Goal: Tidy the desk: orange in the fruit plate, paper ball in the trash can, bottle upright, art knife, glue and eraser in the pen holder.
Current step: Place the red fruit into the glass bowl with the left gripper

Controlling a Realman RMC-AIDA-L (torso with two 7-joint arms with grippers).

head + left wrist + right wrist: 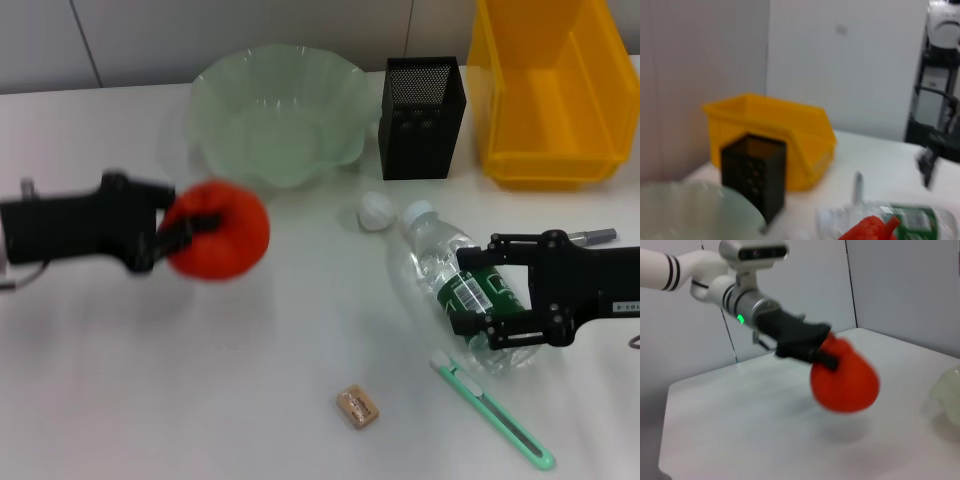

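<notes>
Head view shows the left gripper [178,235] pinching the orange [218,231], lifted left and near of the fruit plate [280,112]. Best carry it farther, over the plate's middle, lower, then release. Right gripper [478,297] is spread above the lying bottle [462,285].

Beside the black mesh metal pen holder [423,117], the frosted green fruit plate [280,112] is looking translucent, the yellow bin [548,90] smooth plastic, the bottle [462,288] clear and glossy, the orange [217,230] matt.
</notes>
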